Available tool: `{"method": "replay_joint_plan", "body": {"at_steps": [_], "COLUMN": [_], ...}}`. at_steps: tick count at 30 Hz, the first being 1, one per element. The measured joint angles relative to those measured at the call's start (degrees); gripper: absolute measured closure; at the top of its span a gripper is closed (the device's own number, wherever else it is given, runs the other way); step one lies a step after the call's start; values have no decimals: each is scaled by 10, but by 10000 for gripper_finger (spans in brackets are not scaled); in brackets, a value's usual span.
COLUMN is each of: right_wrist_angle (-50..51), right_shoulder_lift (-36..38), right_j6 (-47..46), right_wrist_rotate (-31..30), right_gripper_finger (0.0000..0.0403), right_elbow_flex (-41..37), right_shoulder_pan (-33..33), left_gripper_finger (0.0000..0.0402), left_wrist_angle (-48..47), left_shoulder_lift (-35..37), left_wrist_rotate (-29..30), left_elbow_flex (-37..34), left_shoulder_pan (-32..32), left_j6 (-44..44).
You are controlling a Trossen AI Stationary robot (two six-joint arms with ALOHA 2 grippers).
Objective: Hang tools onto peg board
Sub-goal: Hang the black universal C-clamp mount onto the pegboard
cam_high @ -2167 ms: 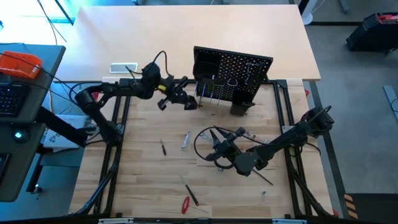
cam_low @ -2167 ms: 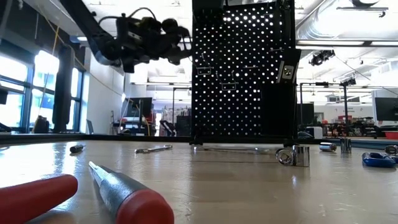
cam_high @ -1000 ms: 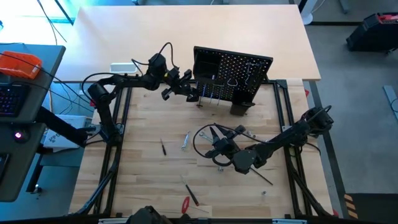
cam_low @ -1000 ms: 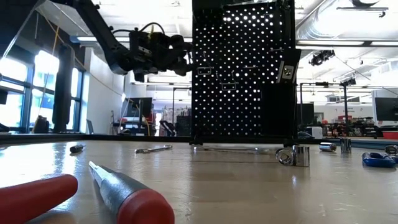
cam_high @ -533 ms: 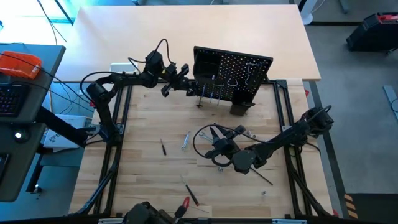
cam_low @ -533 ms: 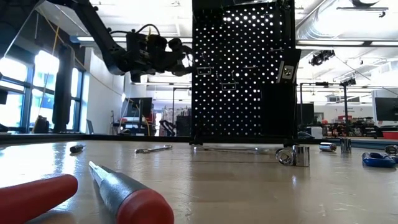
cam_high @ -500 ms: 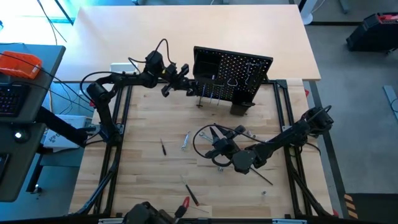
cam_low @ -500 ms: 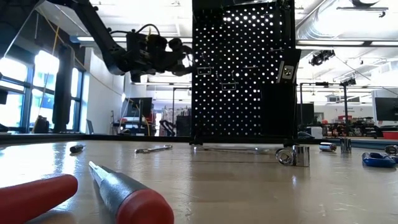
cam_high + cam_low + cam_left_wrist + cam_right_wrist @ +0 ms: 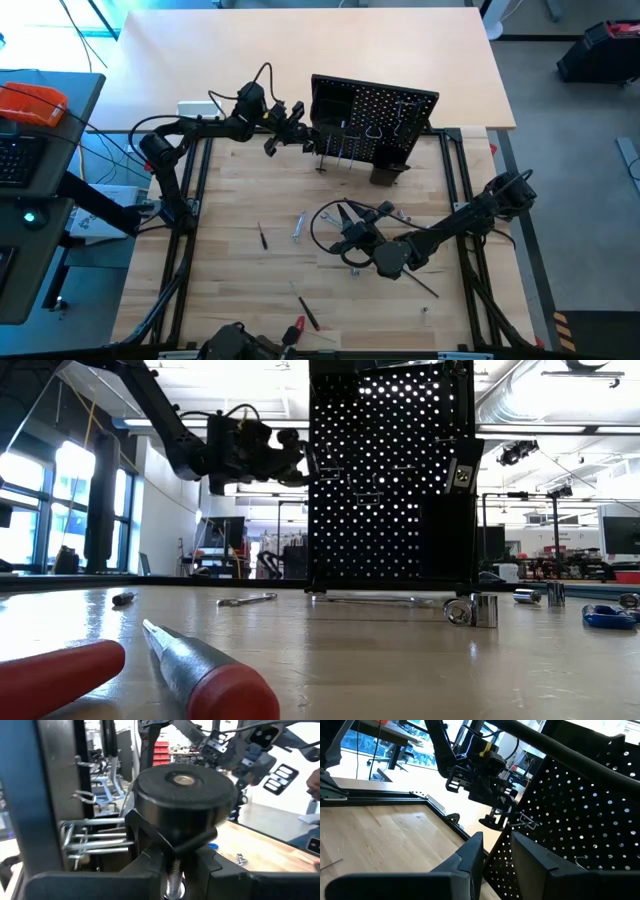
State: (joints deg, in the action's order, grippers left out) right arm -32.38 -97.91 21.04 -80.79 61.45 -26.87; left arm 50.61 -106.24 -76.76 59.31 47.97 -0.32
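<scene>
The peg board [image 9: 375, 125], a black upright panel full of holes, stands at the table's far middle, with wire hooks [image 9: 95, 837] on its front. My left gripper [image 9: 300, 138] is raised at the board's left edge [image 9: 312, 460] and is shut on a black tool with a round head [image 9: 185, 790]. My right gripper [image 9: 348, 236] hangs above the table's middle and points level at the board. Its fingers [image 9: 470, 855] are open with nothing between them. My left gripper holds the black tool just under its round head [image 9: 175, 837], one finger on either side. The fingers lie level and come from the table's left toward the peg board. The tool is lifted clear of the table, its round face turned toward the wrist camera.
Loose tools lie on the table: a silver wrench [image 9: 298, 226], a small dark screwdriver [image 9: 263, 236], red-handled screwdrivers [image 9: 298, 328] near the front edge, sockets [image 9: 475, 610] and a blue-handled tool [image 9: 610, 617]. A black bin [image 9: 388, 172] stands at the board's foot. A dark shape [image 9: 240, 345] shows at the near edge.
My left gripper, with the black tool, has edged toward the peg board's left edge and turned a little at the wrist.
</scene>
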Motion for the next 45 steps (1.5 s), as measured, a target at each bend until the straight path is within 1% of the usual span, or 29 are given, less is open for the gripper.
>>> {"method": "replay_joint_plan", "body": {"at_steps": [2,7,12,17,23,26,29,34,39,45], "right_wrist_angle": [0,0,0,0,0,0,0,0,0,0], "right_shoulder_lift": [0,0,0,0,0,0,0,0,0,0], "right_j6": [0,0,0,0,0,0,0,-1,0,0], "right_wrist_rotate": [0,0,0,0,0,0,0,-2,-16,-22], "right_gripper_finger": [311,311,311,311,311,311,311,311,311,311], "right_elbow_flex": [0,0,0,0,0,0,0,0,0,0], "right_shoulder_pan": [0,0,0,-2,-5,-5,-6,-8,-13,-21], "left_gripper_finger": [352,341,324,286,232,211,197,186,185,185], "left_wrist_angle": [-13,-14,-15,-31,-96,-118,-118,-121,-126,-180], "left_shoulder_lift": [0,0,0,0,0,0,0,0,0,0], "left_wrist_rotate": [6,12,35,60,91,93,94,95,94,94], "left_elbow_flex": [0,0,0,0,0,0,0,0,0,0], "left_shoulder_pan": [0,0,0,0,0,0,-1,-2,-2,-1], "left_j6": [13,15,15,17,47,60,55,52,45,74]}}
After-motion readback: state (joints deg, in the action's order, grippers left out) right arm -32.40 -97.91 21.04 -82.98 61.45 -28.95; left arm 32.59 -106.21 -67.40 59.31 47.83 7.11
